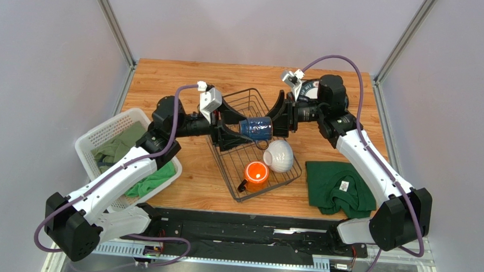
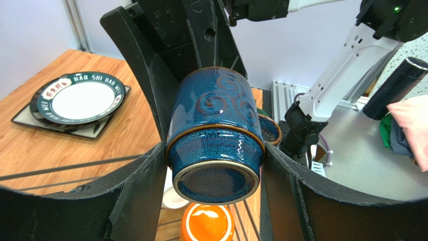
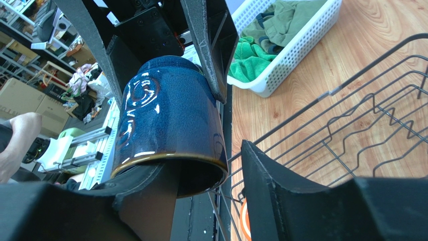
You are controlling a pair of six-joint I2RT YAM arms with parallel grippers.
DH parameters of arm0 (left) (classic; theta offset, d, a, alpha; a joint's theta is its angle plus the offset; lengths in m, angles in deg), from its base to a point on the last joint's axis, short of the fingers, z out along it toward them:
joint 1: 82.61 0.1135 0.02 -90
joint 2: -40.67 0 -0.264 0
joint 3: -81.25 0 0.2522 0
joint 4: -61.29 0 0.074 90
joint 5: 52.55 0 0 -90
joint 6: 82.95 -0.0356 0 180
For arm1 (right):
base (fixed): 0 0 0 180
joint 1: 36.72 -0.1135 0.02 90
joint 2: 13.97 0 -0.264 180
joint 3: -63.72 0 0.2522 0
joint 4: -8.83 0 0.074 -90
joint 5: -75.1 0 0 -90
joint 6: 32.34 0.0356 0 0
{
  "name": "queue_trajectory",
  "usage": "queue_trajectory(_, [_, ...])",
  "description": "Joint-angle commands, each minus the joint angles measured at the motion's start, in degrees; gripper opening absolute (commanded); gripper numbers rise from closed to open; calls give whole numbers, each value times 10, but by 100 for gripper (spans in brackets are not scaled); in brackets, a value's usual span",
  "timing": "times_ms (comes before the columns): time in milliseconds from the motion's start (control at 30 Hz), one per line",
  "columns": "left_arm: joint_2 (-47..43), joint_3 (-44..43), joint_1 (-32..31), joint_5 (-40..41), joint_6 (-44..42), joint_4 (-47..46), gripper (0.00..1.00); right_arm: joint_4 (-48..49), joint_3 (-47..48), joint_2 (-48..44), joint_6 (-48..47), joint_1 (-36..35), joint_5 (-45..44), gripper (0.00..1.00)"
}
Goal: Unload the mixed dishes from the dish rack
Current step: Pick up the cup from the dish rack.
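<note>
The dark blue mug (image 1: 256,128) hangs on its side above the black wire dish rack (image 1: 267,191), between both grippers. My left gripper (image 1: 242,128) is shut on its base end, and in the left wrist view both pads press the mug's (image 2: 216,130) sides. My right gripper (image 1: 278,122) is open at the mug's mouth. In the right wrist view one finger (image 3: 150,201) reaches inside the mug (image 3: 168,110), while the other stands apart from the rim. The white ribbed bowl (image 1: 278,155) and orange mug (image 1: 255,175) lie in the rack. The green-lettered plate (image 2: 83,98) rests on the square plate (image 2: 30,118) on the table.
A white slotted basket (image 1: 109,131) with green cloths stands at the left. A dark green cloth (image 1: 336,186) lies on the table to the right of the rack. The plates sit at the back right, partly behind my right arm.
</note>
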Motion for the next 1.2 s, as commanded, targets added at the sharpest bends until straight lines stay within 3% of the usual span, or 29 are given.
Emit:
queue_trajectory(0, [-1, 2, 5, -24, 45, -100, 0, 36, 3, -10, 1, -14, -4, 49])
queue_trajectory(233, [3, 13, 11, -22, 66, -119, 0, 37, 2, -17, 0, -19, -4, 35])
queue_trajectory(600, [-7, 15, 13, 3, 40, -75, 1, 30, 1, -19, -4, -19, -5, 0])
queue_trajectory(633, [-8, 15, 14, 6, 35, -70, 4, 28, 1, -19, -6, -19, -5, 0])
queue_trajectory(733, [-13, 15, 17, 16, 14, -43, 23, 16, 5, -20, -17, -18, -8, 0])
queue_trajectory(767, [-14, 15, 18, 18, 9, -27, 33, 13, 6, -20, -18, -17, -8, 0])
queue_trajectory(833, [-20, 14, 21, 22, -7, -12, 41, 10, 7, -21, -21, -16, -8, 0])
queue_trajectory(933, [-29, 17, 26, 34, -21, 12, 60, 4, 11, -19, -21, -15, -6, 0])
queue_trajectory(1100, [-42, 27, 33, 34, -38, 21, 78, 4, 16, -14, -18, -14, -1, 0])
queue_trajectory(1133, [-44, 30, 33, 32, -41, 21, 88, 4, 15, -15, -18, -14, 0, 0])
queue_trajectory(1167, [-47, 32, 33, 30, -44, 21, 89, 4, 16, -16, -19, -14, 0, 0])
